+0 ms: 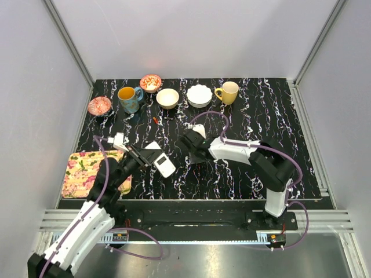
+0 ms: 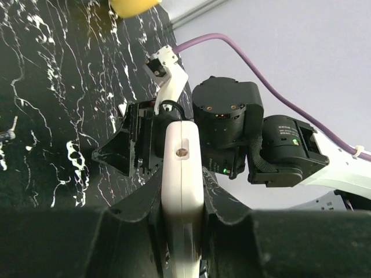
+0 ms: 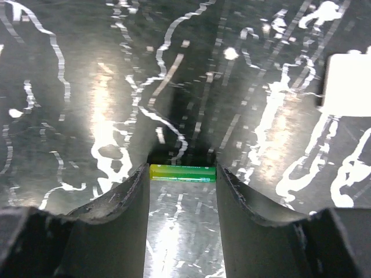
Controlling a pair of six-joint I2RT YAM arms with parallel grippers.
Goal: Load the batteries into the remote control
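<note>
Right fingers (image 3: 127, 200) pinch battery (image 3: 182, 173) end to end, axis crosswise; left fingers (image 2: 130, 211) clamp remote (image 2: 182, 174), near, to left.

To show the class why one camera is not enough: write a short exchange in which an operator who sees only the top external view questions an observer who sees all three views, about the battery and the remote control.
Operator: From above I can find no battery but the orange one on the table. Does the right arm have one?
Observer: Yes. The right wrist view shows a green battery lying crosswise between the right fingers, touching both.
Operator: How do the left fingers hold the remote control?
Observer: In the left wrist view the remote control is clamped by its front and back faces between the left fingers. A small round hole in its narrow edge is turned towards that camera.
</note>
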